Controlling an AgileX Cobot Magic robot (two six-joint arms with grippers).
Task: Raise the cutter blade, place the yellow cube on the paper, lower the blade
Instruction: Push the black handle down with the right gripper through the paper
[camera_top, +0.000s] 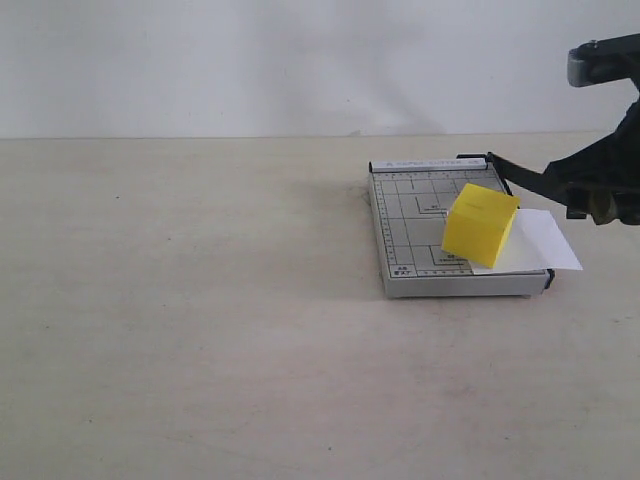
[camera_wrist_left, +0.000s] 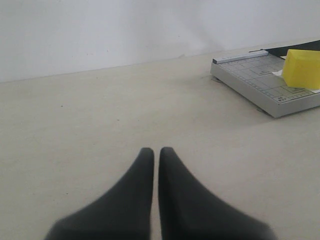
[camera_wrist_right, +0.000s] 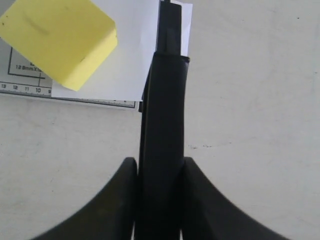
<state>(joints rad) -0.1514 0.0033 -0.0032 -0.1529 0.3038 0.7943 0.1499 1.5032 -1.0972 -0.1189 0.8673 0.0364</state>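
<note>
On white paper (camera_top: 540, 245): bright yellow cube (camera_top: 480, 224), smooth plain faces.

The pale beige table (camera_top: 200, 350) carries one thing directly: a grey gridded paper trimmer (camera_top: 405, 215), lying flat toward the right side, nearer the far edge.

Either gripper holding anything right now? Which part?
Right gripper clamps the cutter blade by its thick black handle; left gripper is shut, empty.

Open table (camera_top: 200, 330) lies left of trimmer (camera_top: 400, 215); cutter blade (camera_top: 515, 172) blocks its right.
</note>
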